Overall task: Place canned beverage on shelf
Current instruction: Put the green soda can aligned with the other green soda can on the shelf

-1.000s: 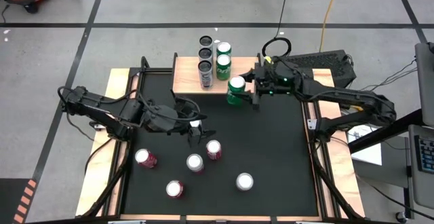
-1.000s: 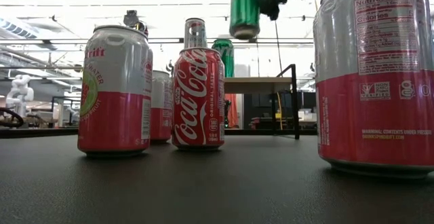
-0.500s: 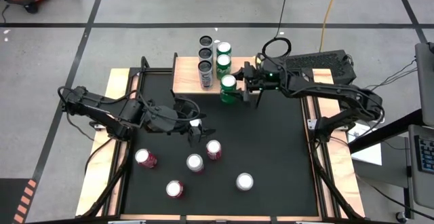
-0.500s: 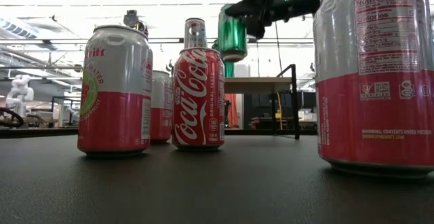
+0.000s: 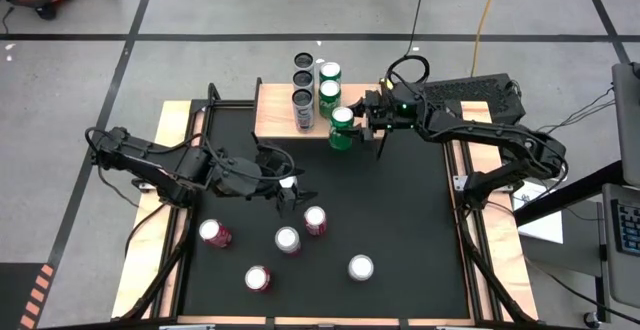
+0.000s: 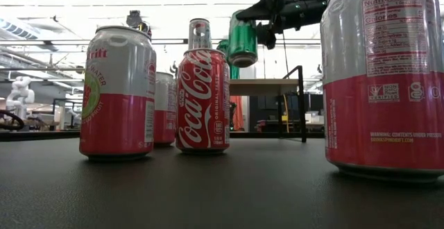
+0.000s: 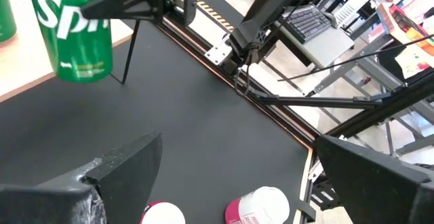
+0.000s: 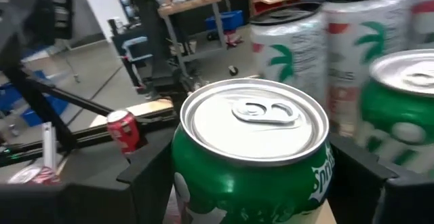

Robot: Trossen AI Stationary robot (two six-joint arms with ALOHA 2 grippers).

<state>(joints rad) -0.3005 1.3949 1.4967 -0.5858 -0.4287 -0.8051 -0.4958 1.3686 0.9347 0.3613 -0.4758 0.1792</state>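
Green can (a Sprite) hangs clamped in the right gripper at the shelf's front edge, beside two green cans and three dark ones already standing there. Left gripper waits wide open above the red cans.

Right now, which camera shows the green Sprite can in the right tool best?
The right wrist view: the green Sprite can fills the picture, lid and tab plain, between the right tool's fingers. The left wrist view shows its label; the low view its side, raised; the high view its top by the shelf.
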